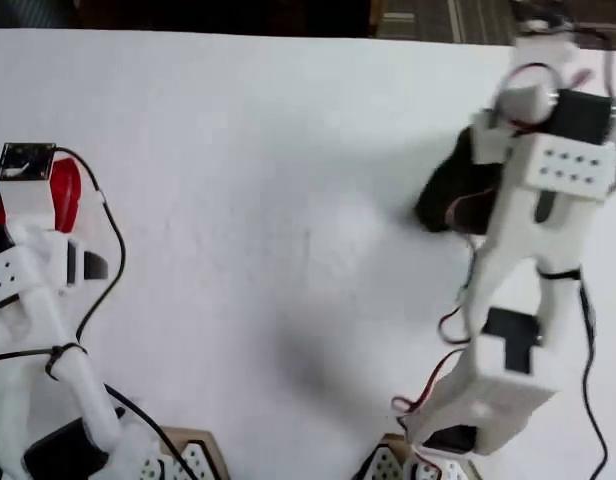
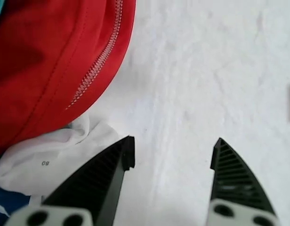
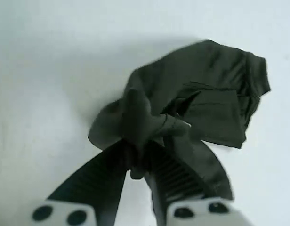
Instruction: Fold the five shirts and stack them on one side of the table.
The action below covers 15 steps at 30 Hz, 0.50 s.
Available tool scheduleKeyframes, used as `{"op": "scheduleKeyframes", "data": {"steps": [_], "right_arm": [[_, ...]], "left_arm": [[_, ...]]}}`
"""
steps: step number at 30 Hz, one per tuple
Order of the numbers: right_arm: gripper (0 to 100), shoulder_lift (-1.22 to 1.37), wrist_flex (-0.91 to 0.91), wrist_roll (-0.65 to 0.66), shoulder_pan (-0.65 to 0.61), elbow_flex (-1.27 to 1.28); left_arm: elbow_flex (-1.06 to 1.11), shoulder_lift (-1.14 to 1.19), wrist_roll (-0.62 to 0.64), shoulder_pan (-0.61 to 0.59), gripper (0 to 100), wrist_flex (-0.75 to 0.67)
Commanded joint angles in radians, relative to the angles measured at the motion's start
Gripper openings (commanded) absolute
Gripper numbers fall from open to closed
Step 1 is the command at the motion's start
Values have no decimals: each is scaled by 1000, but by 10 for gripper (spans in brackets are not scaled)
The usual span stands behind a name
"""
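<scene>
pinching a bunched fold of dark shirt [image 3: 215, 89], right gripper [image 3: 140, 157] may lose it; left gripper [image 2: 173, 150] spread wide.

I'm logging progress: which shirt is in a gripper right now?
The dark shirt, pinched by the right gripper. The red shirt and white garment lie loose beside the open left gripper.
</scene>
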Motion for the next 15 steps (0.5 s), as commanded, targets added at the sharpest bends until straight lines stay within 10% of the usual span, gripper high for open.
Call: {"op": "scheduleKeyframes", "data": {"steps": [1, 15], "right_arm": [[19, -136, 27, -32, -153, -5], [21, 22, -107, -37, -714, 46]], "left_arm": [[-4, -3, 28, 5, 278, -11], [-12, -5, 25, -135, 278, -20]]}}
